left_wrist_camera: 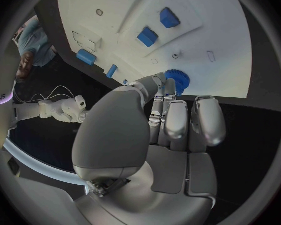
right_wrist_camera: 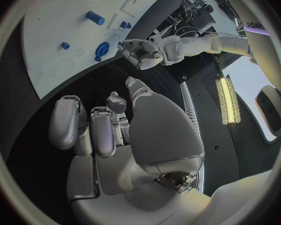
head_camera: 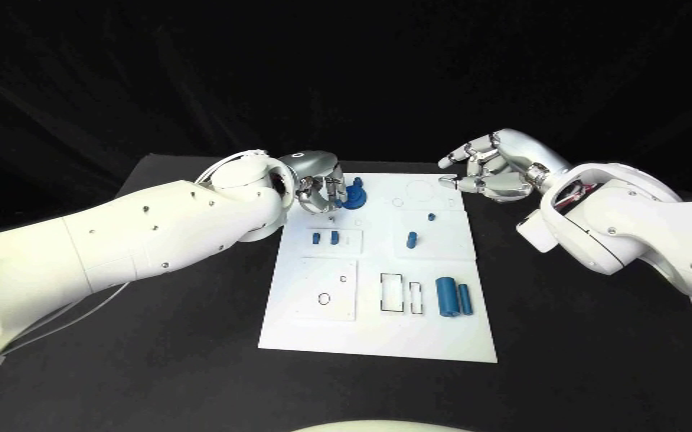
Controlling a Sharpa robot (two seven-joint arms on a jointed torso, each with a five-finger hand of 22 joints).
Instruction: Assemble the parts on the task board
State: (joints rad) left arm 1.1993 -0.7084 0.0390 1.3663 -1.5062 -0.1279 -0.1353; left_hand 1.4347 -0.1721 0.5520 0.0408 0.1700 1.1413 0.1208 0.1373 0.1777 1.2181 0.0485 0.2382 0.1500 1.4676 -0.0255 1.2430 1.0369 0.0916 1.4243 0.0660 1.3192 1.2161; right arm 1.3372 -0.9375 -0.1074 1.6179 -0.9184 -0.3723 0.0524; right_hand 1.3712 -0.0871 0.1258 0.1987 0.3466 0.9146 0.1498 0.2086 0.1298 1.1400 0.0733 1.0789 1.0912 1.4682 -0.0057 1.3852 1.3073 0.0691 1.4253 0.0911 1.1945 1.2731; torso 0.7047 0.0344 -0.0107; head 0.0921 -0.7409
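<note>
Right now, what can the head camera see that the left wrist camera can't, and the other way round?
Head view alone: the whole task board laid out on the black table, the right hand hanging over the board's far right corner, and a blue cylinder near the front edge.

Left wrist view alone: a close look at the palm side of the left hand, its fingertips right at the blue gear; whether they touch it is hard to tell.

Both: the white board, the blue gear, the left hand, and small blue parts on the board.
</note>
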